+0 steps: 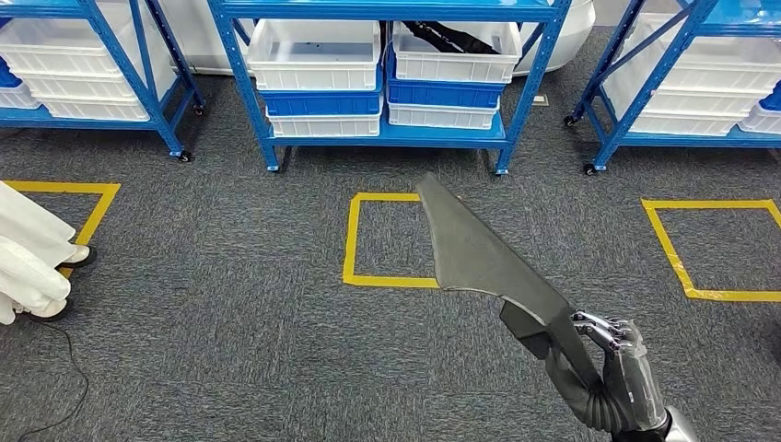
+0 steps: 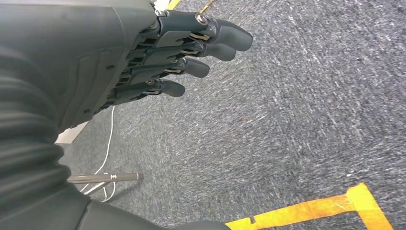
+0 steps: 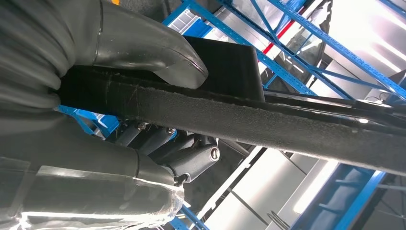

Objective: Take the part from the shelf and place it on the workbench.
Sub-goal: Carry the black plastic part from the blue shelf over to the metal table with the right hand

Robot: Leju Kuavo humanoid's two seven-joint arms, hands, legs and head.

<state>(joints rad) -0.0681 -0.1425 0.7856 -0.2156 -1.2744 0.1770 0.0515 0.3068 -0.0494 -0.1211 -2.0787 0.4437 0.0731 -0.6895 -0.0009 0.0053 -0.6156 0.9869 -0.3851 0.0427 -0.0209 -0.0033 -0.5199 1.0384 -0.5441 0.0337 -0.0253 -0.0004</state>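
Note:
A long dark grey part (image 1: 483,253) with a tapering blade-like shape juts up and forward over the carpet in the head view. My right hand (image 1: 622,368) grips its thick lower end at the bottom right. In the right wrist view the part (image 3: 268,117) runs as a black felt-edged bar across the picture, with my thumb (image 3: 158,45) on one side and my fingers (image 3: 191,158) curled on the other. My left hand (image 2: 143,62) hangs over the carpet, its fingers straight and close together, holding nothing.
Blue shelves (image 1: 387,138) with white and blue bins (image 1: 318,55) stand ahead, with more racks at both sides. Yellow tape squares (image 1: 355,249) mark the grey carpet. A person in white (image 1: 32,253) stands at the left edge. A white cable (image 2: 107,158) lies on the floor.

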